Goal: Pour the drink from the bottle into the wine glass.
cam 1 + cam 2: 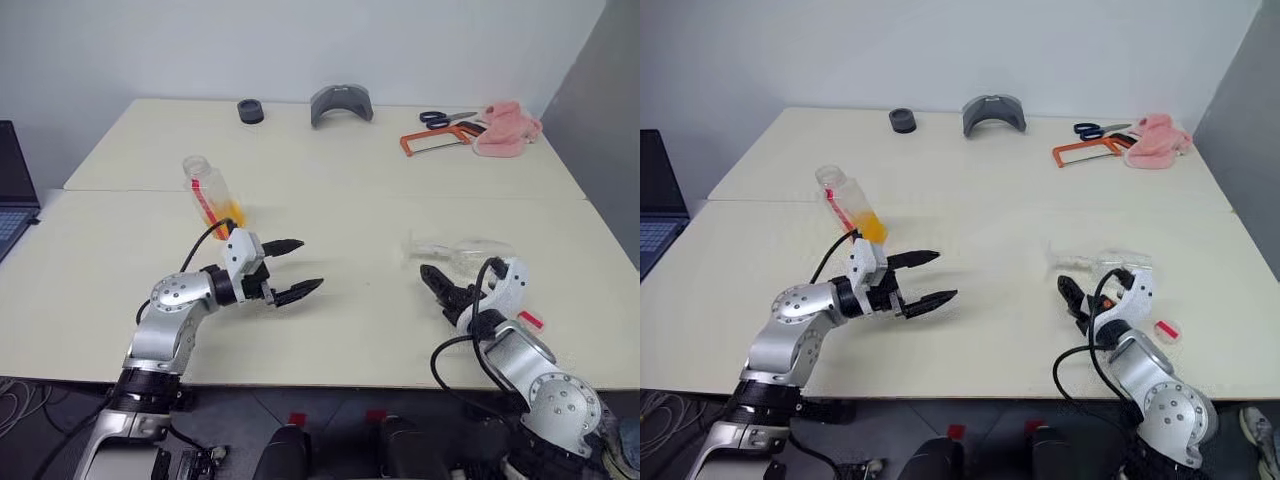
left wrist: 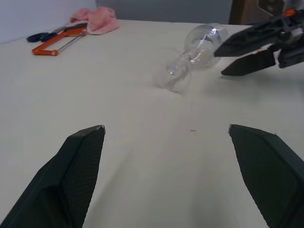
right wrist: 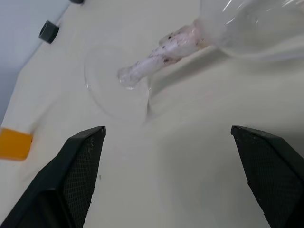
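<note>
Two tools hang with fingers spread wide and empty over the tabletop (image 1: pixel 330 200): the left tool (image 1: pixel 290 271) at centre-left, just below the upright bottle (image 1: pixel 213 197) with its orange drink (image 1: pixel 232 213). At lower right, the right tool (image 1: pixel 440 290) sits just below the wine glass (image 1: pixel 462 247), which lies on its side.

You look down from head height over the table (image 1: pixel 330 190). Both wrist cameras sit low and close, sharing the fallen wine glass (image 2: pixel 190 54).
</note>
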{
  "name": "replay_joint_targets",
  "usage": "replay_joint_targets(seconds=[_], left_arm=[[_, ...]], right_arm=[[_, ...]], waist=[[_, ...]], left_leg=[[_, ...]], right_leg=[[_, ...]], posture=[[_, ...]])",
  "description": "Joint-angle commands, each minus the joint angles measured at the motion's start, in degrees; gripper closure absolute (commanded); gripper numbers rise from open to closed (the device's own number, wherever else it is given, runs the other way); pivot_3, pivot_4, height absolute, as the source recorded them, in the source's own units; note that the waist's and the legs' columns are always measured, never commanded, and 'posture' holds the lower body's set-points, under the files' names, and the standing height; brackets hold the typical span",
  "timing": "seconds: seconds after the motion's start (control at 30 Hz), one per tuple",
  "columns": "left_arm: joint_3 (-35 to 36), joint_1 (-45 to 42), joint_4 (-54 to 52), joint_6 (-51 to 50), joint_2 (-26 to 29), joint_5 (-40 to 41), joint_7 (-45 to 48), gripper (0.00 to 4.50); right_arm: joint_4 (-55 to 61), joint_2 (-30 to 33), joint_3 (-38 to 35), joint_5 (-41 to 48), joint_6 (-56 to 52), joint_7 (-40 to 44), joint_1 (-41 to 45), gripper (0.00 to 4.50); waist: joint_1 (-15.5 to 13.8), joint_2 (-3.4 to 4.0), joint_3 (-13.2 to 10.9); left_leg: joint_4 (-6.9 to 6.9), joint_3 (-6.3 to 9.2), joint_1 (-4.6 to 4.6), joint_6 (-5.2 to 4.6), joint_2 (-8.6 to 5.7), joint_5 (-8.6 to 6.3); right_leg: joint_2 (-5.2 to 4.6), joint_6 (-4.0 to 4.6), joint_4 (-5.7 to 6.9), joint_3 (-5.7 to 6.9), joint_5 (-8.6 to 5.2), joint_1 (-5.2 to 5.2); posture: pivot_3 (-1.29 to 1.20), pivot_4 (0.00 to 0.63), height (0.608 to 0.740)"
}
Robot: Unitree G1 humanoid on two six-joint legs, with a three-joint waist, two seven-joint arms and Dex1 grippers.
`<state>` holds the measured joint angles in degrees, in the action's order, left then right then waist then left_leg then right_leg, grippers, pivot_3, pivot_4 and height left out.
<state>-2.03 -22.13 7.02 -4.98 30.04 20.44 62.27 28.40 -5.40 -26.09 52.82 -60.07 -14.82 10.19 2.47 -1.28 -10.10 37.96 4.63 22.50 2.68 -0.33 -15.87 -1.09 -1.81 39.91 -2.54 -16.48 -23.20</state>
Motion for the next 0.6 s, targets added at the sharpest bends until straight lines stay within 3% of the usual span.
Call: replay_joint_targets(seconds=[0.03,0.27,0.6], left_arm=[[-0.4,-2.1,-0.4,-0.1,-0.2,0.6,1.8,0.02],[-1.8,-3.8,1.3,0.9,-0.8,0.1,4.8,0.02],[-1.6,-4.2,4.9,4.0,-0.9,-0.5,6.7,0.02]], right_arm=[[-2.2,-11.3,1.7,5.5,6.7,-4.4,1.8,0.00],[-10.5,-11.9,3.9,9.4,17.2,-9.1,7.3,0.00],[-15.2,-11.7,8.1,12.0,26.4,-12.0,7.8,0.00]], waist=[[0.3,0.00,0.0],[0.9,0.06,0.0],[0.8,0.09,0.0]], left_leg=[[0.00,0.00,0.00,0.00,0.00,0.00],[-0.04,0.02,0.00,-0.01,0.03,0.00],[-0.04,0.05,0.08,-0.01,0.05,0.00]], right_leg=[[0.01,0.00,0.01,0.02,0.00,0.00],[0.03,0.02,0.03,0.03,-0.01,-0.02],[-0.05,0.05,0.00,0.01,-0.03,-0.05]], posture=[[0.00,0.150,0.740],[0.00,0.150,0.740],[0.00,0.150,0.740]])
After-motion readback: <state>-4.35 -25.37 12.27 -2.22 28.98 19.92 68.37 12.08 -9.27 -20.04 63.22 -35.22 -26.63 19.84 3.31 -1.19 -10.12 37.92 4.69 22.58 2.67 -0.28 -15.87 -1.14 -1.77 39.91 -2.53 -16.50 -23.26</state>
